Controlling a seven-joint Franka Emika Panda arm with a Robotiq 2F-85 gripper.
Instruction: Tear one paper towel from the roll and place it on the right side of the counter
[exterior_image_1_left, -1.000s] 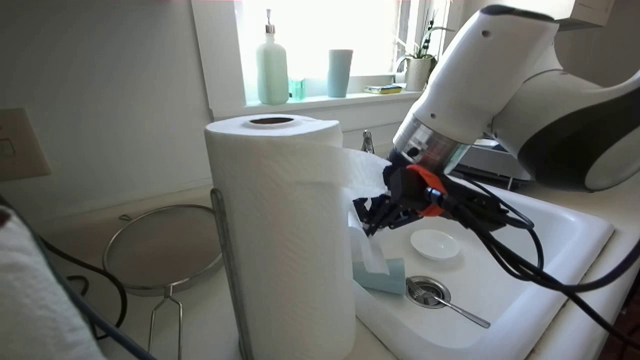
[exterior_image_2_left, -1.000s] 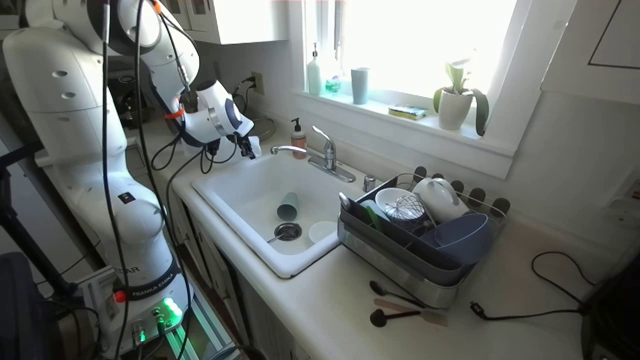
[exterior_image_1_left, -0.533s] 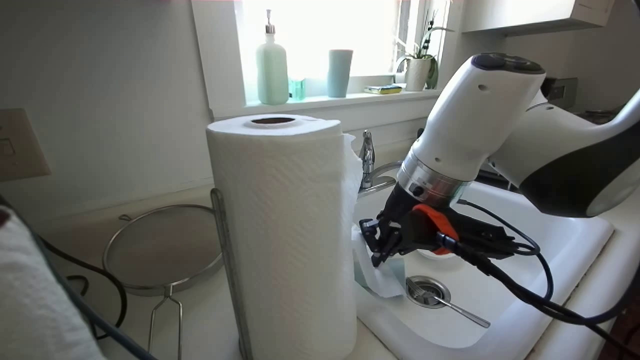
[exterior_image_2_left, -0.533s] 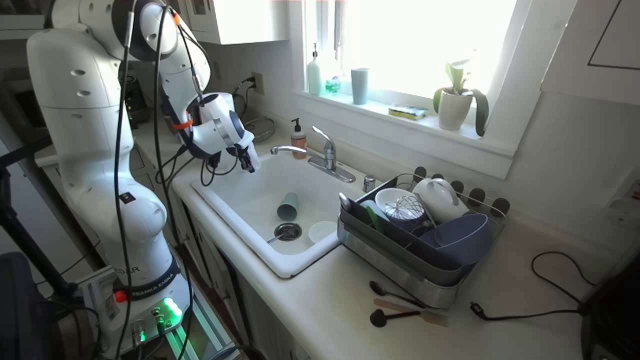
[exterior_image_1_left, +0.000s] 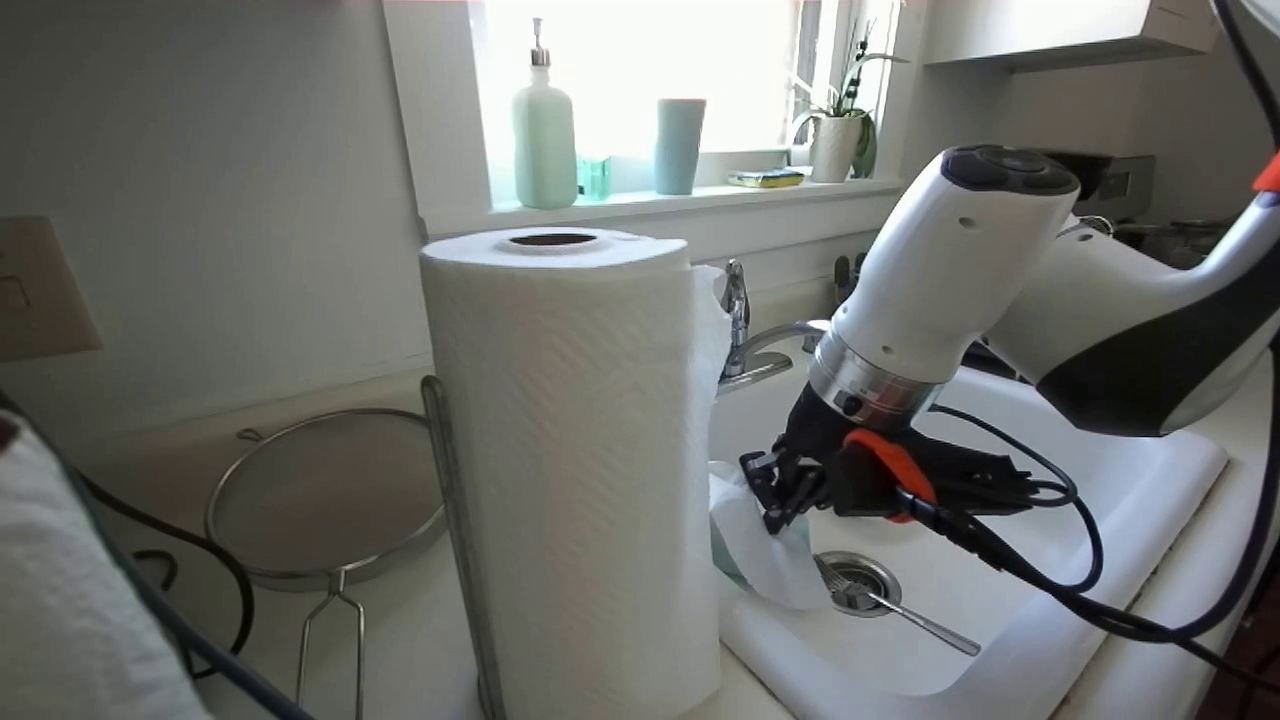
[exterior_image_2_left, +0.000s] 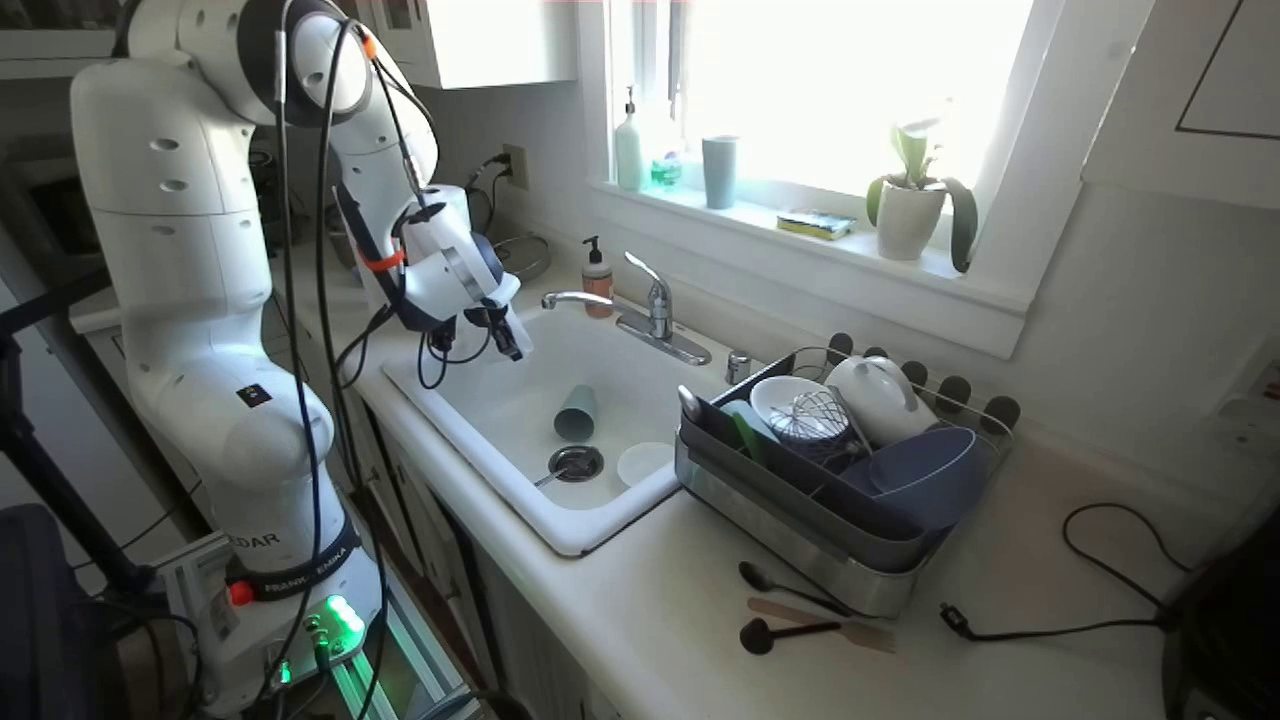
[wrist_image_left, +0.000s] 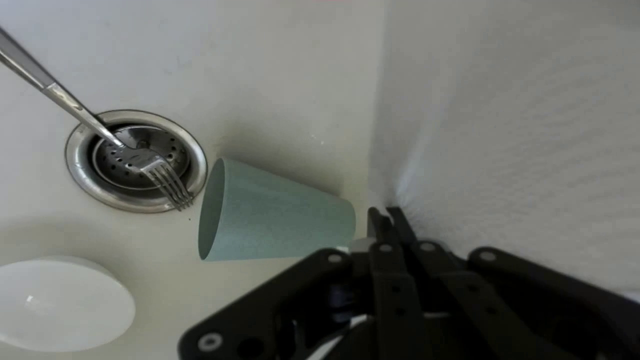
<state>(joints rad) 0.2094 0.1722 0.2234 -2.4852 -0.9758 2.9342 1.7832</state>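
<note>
Paper towel (exterior_image_1_left: 770, 567) lowered over the sink (exterior_image_2_left: 622, 365) | white, limp, finely textured | hand (wrist_image_left: 383, 210) clamped on it

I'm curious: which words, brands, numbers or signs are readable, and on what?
"FRANK... EMIKA", partly covered, on the robot's black band.
"EDAR", perhaps incomplete, on the white casing above it.
Too small or blurred to read: any print on the black sticker, orange pump bottle and yellow packet.
</note>
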